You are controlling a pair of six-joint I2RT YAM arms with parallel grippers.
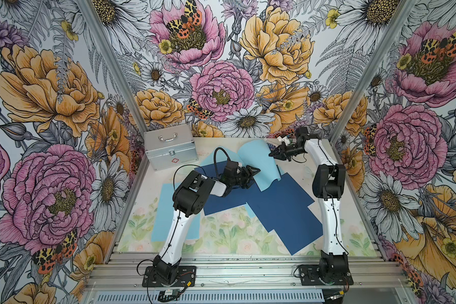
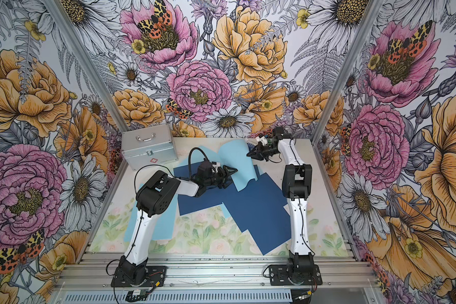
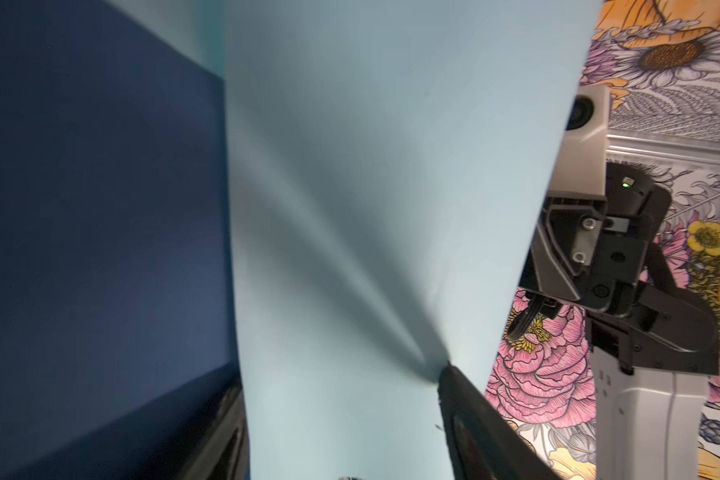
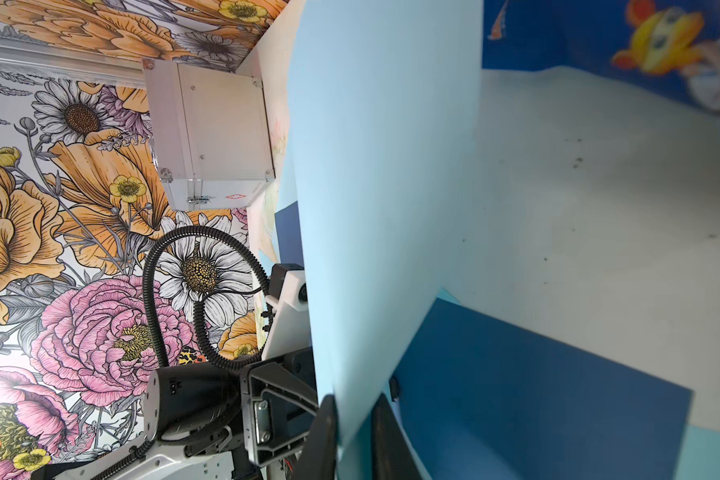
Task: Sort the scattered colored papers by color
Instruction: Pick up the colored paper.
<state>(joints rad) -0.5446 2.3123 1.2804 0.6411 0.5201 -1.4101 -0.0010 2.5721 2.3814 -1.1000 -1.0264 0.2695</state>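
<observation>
A light sky blue paper stands curled up off the table between both grippers. My right gripper is shut on its far edge, and the sheet rises from between the two close fingers. My left gripper is open; the same sheet passes between its wide-apart fingers, and one fingertip touches it. Overlapping dark navy papers lie flat beneath and toward the front right. Another light blue paper lies flat at the left, partly under the left arm.
A silver case stands at the back left corner. A small blue printed packet lies near the back wall behind the right gripper. Floral walls close in three sides. The front middle of the table shows bare floral mat.
</observation>
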